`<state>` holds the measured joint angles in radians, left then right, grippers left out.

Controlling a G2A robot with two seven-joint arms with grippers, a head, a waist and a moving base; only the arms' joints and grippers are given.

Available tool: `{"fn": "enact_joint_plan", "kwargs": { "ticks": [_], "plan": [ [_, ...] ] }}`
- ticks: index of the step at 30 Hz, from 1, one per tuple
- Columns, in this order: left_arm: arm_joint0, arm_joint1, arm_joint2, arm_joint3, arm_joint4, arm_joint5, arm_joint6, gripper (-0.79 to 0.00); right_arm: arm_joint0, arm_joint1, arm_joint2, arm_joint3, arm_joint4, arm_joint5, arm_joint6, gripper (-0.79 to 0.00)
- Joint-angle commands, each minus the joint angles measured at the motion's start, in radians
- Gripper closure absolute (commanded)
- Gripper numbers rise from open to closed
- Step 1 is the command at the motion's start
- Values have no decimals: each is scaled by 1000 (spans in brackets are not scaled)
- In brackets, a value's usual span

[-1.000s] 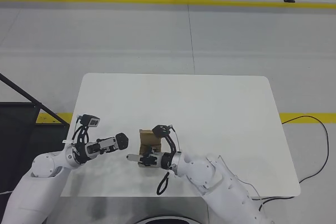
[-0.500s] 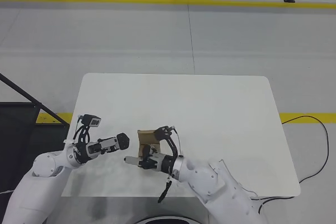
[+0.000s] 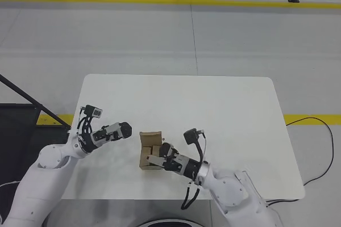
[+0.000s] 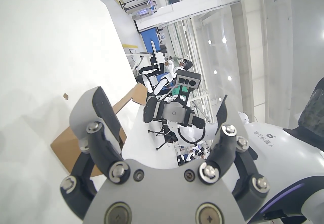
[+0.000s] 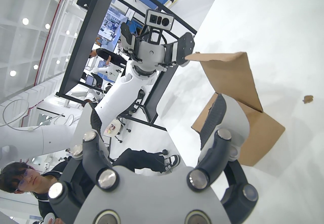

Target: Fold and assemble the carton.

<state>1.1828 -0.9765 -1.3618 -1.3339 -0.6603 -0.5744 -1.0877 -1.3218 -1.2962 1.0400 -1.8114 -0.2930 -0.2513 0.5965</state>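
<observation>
Grey floor (image 3: 244, 40) marked with yellow lines (image 3: 318, 119) surrounds the white table (image 3: 227, 113), and the carton (image 3: 149, 138) sits on it towards the robot's edge, a little left of the middle, between the two arms. From above, the left gripper (image 3: 127, 131) hangs just beside the carton's left side, its jaws spread wide with nothing in them. From the right wrist, one of its dark pads (image 5: 186, 49) is right at the tip of a raised flap, though I cannot say whether it touches. The right gripper (image 3: 158, 157) is on the other side, over the carton's near right part. It is spread wide too and grasps nothing. One of its fingers (image 5: 217, 118) lies in front of the carton's wall, so close that I can't tell contact from a small gap. The carton (image 5: 263, 131) is plain brown corrugated board, only partly shaped. One flat panel lies low on the table, and another sheet rises from a sharp crease and leans over at an angle, ending in a pointed corner. From the left wrist, the carton (image 4: 65, 144) shows a broad tan face behind that gripper's finger (image 4: 105, 108), with a flap sticking up beyond it. A tiny brown scrap (image 5: 308, 99) of board lies on the table near the carton, apart from it.
</observation>
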Motion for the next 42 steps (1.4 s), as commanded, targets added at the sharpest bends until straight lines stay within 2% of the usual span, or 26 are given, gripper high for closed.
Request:
{"fn": "enact_joint_plan", "kwargs": {
  "ticks": [1,4,9,12,16,29,36,42],
  "plan": [
    [-36,-7,25,19,8,4,9,-785,0,4,4,17,16,3,43,-785],
    [-77,-16,56,37,14,12,14,-785,5,6,2,39,34,2,70,-785],
    [-132,-32,107,58,36,22,37,-785,6,11,-3,65,77,-67,121,-785],
    [-154,-39,130,66,45,26,43,-785,12,17,-6,82,99,-94,187,-785],
    [-170,-46,150,71,56,25,43,-785,21,19,-14,93,96,-95,194,-785],
    [-163,-51,154,45,79,7,8,-785,91,4,-97,143,73,-56,128,-785],
    [-142,-48,144,12,87,-6,-13,-785,121,-7,-117,168,110,-12,72,-785],
    [-128,-47,135,-9,96,-8,-15,-785,123,-11,-121,172,134,-18,25,-785]
  ]
}}
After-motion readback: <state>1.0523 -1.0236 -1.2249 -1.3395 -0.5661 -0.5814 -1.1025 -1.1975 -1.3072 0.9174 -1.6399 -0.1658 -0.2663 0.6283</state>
